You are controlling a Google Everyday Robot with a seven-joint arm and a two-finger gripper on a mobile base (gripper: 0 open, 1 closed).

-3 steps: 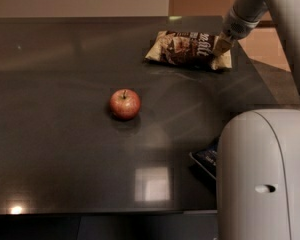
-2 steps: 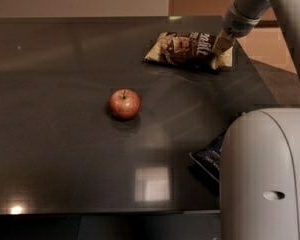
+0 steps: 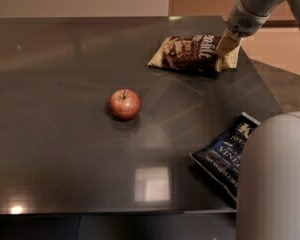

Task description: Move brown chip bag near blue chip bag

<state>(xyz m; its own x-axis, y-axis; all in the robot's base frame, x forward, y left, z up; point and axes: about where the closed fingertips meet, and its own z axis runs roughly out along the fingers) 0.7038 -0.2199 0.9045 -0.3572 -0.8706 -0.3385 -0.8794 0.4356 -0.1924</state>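
**While the gripper is at the brown bag, the blue bag lies well apart**

As I look through the one camera, the gripper (image 3: 221, 59) is at the far right part of the table (image 3: 65, 134). It is down at the right end of the brown chip bag (image 3: 187, 53), touching the cream edge there or very close to it. From this angle I cannot tell if it is clamped on the bag or only placed against it. The grey arm (image 3: 250, 11) comes down to it from the upper right corner.

The brown chip bag lies flat on the dark table, near the far edge and close to the right edge, with its white lettering upward. The blue chip bag (image 3: 225, 156) lies also flat, at the near right corner of the table, well apart from the brown one. Its right part is hidden behind the white rounded body of the robot (image 3: 275, 184), so I see only the left part, with white letters.

A red apple (image 3: 124, 104) stands upright about in the middle of the table, to the left of both bags and touching neither.
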